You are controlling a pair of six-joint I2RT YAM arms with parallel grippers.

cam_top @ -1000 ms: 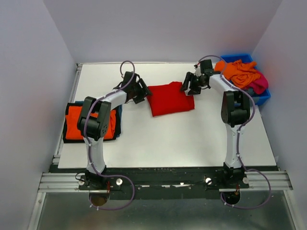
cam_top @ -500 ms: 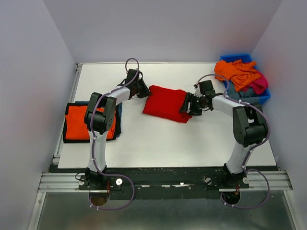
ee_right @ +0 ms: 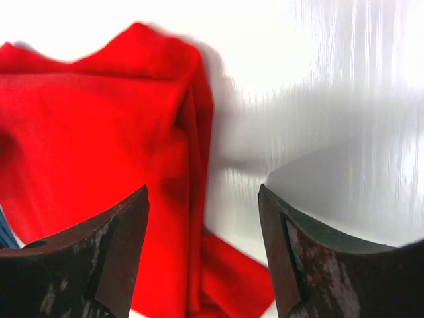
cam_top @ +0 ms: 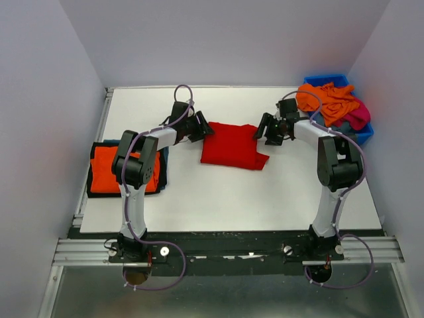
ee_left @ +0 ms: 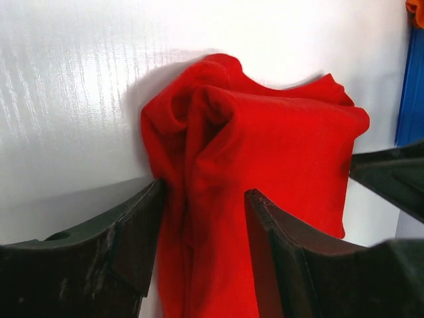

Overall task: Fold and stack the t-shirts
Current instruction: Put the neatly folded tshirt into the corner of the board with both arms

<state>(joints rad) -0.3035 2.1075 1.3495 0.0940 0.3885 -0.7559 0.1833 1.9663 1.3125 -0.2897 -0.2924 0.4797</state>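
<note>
two arms flank the folded red t-shirt (cam_top: 230, 144) mid-table in the top view. it lies squarer than half a second back, so this reads as tidying; it is not yet on the orange pile (cam_top: 106, 169).
left wrist: left gripper (ee_left: 204, 195) jaws apart, straddling a bunched edge and possibly brushing it.
right wrist: right gripper (ee_right: 202, 191) spread wide, cloth just beside, nothing held.

red t-shirt (ee_left: 278, 152): folded into a chunky pad, near edge all bunched and creased
left gripper (ee_left: 205, 195): black fingers (ee_left: 132, 238) spread apart, a ridge of the red cloth sitting in the gap, honestly looks loose
table (ee_left: 79, 86): white, kinda glossy, shirt lies flat on it
blue bin (ee_left: 414, 86): just a sliver at the right edge
orange cloth (ee_left: 417, 10): tiny bit, top right corner
black part (ee_left: 391, 175): pokes in from the right beside the shirt, can't tell what it is
</note>
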